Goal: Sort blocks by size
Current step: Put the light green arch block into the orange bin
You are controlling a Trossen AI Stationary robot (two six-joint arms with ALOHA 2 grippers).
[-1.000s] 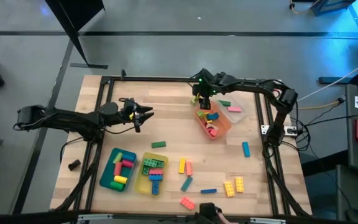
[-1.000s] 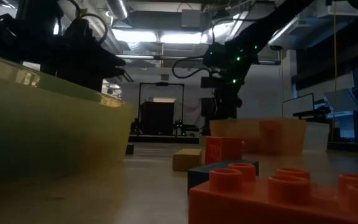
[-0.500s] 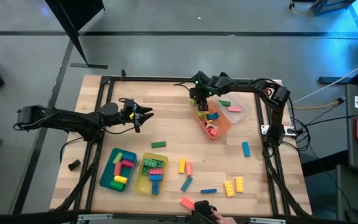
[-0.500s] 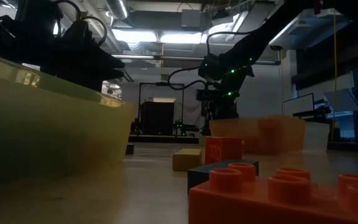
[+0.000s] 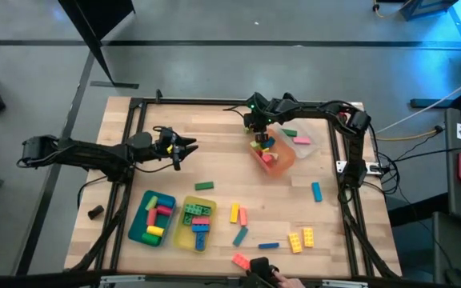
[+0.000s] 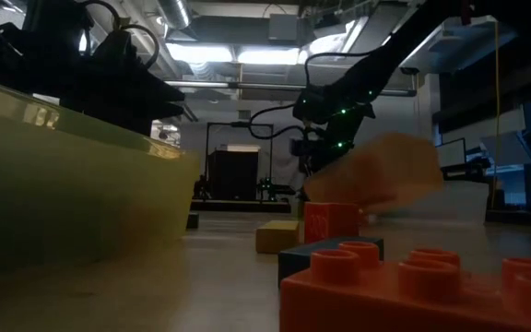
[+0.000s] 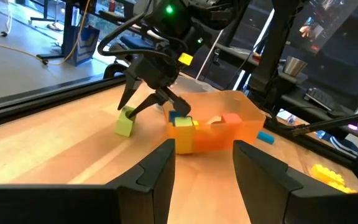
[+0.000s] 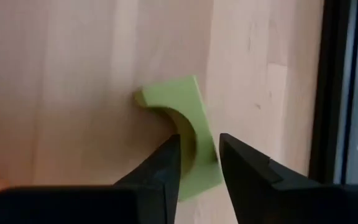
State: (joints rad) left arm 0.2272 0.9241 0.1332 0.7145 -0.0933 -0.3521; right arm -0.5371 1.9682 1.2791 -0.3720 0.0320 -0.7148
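You have four trays on the table: one teal plastic tray point(image 5: 137, 222), one yellow plastic tray point(image 5: 182, 233), one orange translucent tray point(image 5: 283, 165) and one clear tray point(image 5: 310, 149). Loose toy blocks on the bare wood come to ten:
- three yellow point(image 5: 234, 212)
- two teal point(image 5: 316, 191)
- one dark green bar point(image 5: 204, 186)
- one pink point(image 5: 243, 216)
- one blue bar point(image 5: 268, 246)
- one red point(image 5: 241, 261)
- one light green arched block point(image 8: 182, 118)

The clear tray holds two bricks, one green point(image 5: 289, 133) and one pink point(image 5: 302, 141). The other three trays hold several bricks each, too crowded for you to count. Two dark robot arms are in view, the left arm point(image 5: 86, 152) and the right arm point(image 5: 326, 108).
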